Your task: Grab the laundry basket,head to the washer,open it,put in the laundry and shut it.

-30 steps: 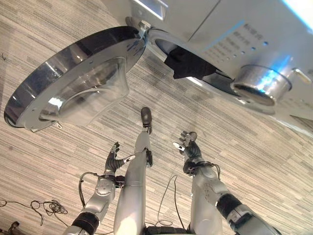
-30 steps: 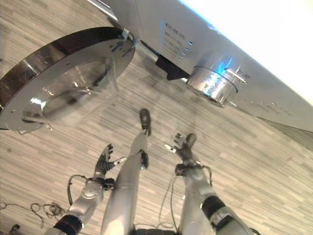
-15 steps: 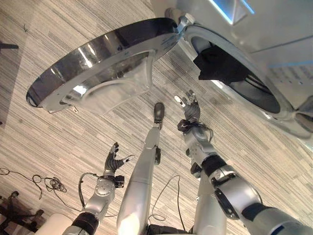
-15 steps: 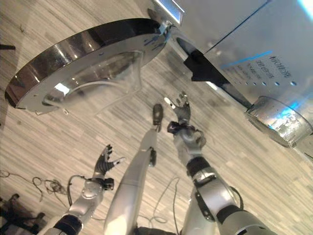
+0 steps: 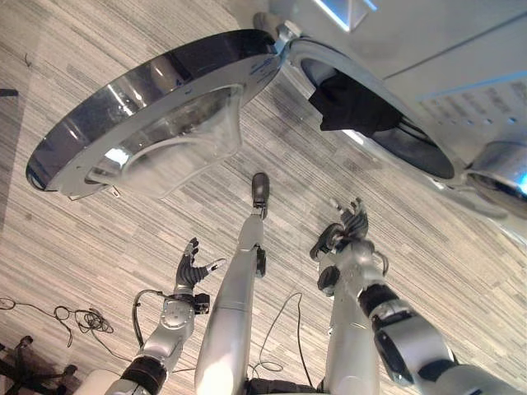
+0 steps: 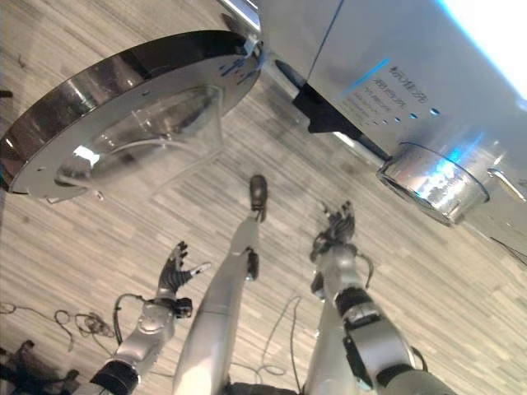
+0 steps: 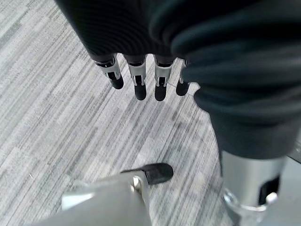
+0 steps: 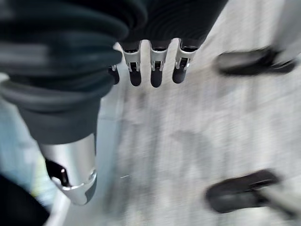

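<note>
Both hands: left hand (image 5: 191,267) and right hand (image 5: 349,228) empty, fingers relaxed, straight.
Washer (image 5: 428,58): cut off.
Door (image 5: 156,111): swung wide open.
Laundry (image 5: 352,103): dark cloth hanging over drum rim, rest hidden.

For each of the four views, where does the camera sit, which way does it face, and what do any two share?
Left eye view: on the head, facing down at the washer door, swung open, dark laundry in the drum mouth, both arms.
Right eye view: beside it, same scene; left hand and right hand open, empty.
Left wrist view: along the left hand's fingers at the floor.
Right wrist view: along the right hand's fingers at the floor.
Both wrist views share the floor.
</note>
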